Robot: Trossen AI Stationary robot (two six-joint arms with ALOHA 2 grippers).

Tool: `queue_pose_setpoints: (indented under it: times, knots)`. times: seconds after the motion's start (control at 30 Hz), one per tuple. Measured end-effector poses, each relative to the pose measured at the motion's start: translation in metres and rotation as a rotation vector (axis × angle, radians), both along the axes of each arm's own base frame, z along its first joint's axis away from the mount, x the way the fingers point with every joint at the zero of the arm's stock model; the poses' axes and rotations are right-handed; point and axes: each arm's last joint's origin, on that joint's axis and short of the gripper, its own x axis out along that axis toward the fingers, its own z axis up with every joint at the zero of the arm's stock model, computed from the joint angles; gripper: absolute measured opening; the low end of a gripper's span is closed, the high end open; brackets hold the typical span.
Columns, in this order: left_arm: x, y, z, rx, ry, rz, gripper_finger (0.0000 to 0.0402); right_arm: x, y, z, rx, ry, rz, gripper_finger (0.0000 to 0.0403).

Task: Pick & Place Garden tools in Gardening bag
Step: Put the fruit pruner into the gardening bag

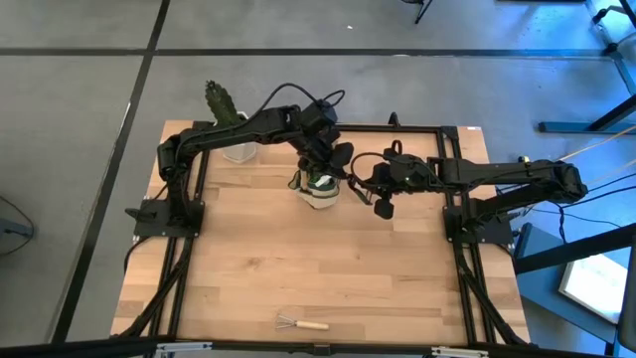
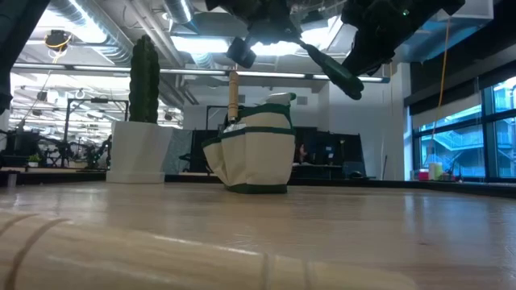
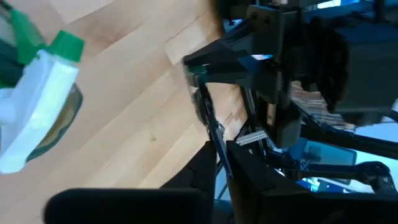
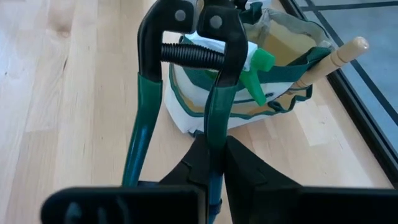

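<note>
Right wrist view: shears (image 4: pixel 205 81) toward bag (image 4: pixel 273 93)

A grey concrete floor (image 1: pixel 79 149) crossed by dark seams surrounds the pale wooden plank table (image 1: pixel 328 268). In the low view, the room behind has long fluorescent ceiling lights (image 2: pixel 81 16) among exposed pipes, a wall of tall blue-tinted windows (image 2: pixel 463 133), and dark workbenches (image 2: pixel 322 169) cluttered with equipment along the far side.
</note>
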Motion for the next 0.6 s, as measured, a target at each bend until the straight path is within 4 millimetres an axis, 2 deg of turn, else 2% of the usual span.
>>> queue_pose_setpoints:
  times: [0.33,0.6]
  knots:
    - [0.001,0.0003,0.0019,-0.011,-0.013,0.011,0.0111,-0.0007,-0.0002,-0.0012,-0.005,0.015,-0.006,0.0022]
    - [-0.0001,0.0005,0.0009,-0.015,0.016,0.045,0.0124,-0.0017,0.0004,-0.0026,-0.004,0.032,-0.004,0.0022]
